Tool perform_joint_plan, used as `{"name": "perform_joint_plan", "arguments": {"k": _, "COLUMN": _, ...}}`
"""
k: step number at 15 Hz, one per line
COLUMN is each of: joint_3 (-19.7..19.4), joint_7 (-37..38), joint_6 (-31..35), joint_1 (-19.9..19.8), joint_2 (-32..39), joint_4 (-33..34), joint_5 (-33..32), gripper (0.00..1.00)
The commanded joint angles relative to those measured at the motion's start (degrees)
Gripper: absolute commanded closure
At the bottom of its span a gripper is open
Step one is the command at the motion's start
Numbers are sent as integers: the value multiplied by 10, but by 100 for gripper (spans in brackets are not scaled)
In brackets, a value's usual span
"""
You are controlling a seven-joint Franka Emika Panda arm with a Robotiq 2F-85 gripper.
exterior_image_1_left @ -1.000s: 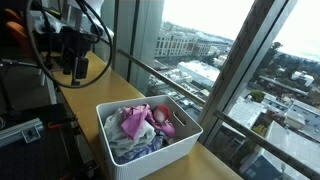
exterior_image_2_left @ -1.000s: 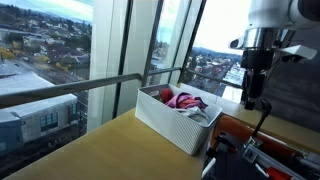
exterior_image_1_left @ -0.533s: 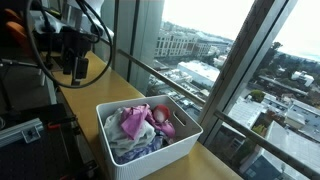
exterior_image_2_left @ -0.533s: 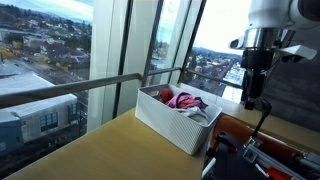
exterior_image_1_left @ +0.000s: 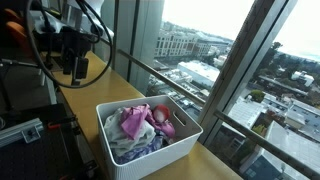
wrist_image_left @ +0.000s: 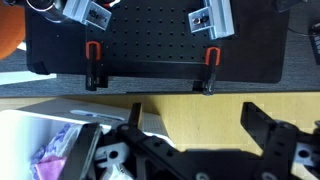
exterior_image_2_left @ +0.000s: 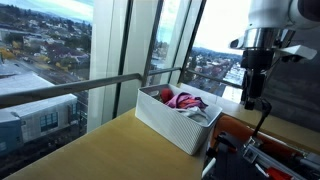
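In the wrist view the gripper [wrist_image_left: 192, 125] hangs over the wooden table [wrist_image_left: 200, 105]. Its fingers [wrist_image_left: 262, 122] stand wide apart and nothing is between them. At the lower left lies the white bin [wrist_image_left: 60, 118] with clothes [wrist_image_left: 60, 150] in it. Beyond the table edge is a black board [wrist_image_left: 150, 40] with two red clamps [wrist_image_left: 93, 50]. In both exterior views the gripper [exterior_image_1_left: 78, 70] [exterior_image_2_left: 253, 100] is high and well apart from the bin [exterior_image_1_left: 150, 160] [exterior_image_2_left: 165, 125], which sits on the table beside the window rail [exterior_image_2_left: 80, 90].
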Motion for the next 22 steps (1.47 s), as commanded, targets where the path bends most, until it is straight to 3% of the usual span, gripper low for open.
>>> {"name": "perform_joint_plan", "arguments": {"k": 1, "joint_3": 2, "joint_7": -1, "joint_6": -2, "joint_1": -2, "joint_2": 0, "joint_4": 1, "joint_5": 1, "gripper": 0}}
{"name": "perform_joint_plan", "arguments": {"k": 11, "joint_3": 2, "joint_7": -1, "joint_6": -2, "joint_1": -2, "joint_2": 0, "joint_4": 1, "joint_5": 1, "gripper": 0}}
{"name": "perform_joint_plan", "arguments": {"k": 13, "joint_3": 2, "joint_7": 14, "joint_6": 18, "joint_1": -11, "joint_2": 26, "joint_4": 19, "joint_5": -10, "gripper": 0}}
{"name": "perform_joint_plan", "arguments": {"k": 22, "joint_3": -29, "joint_7": -4, "joint_6": 228, "joint_1": -58, "joint_2": 176, "joint_4": 151, "joint_5": -38, "gripper": 0}}
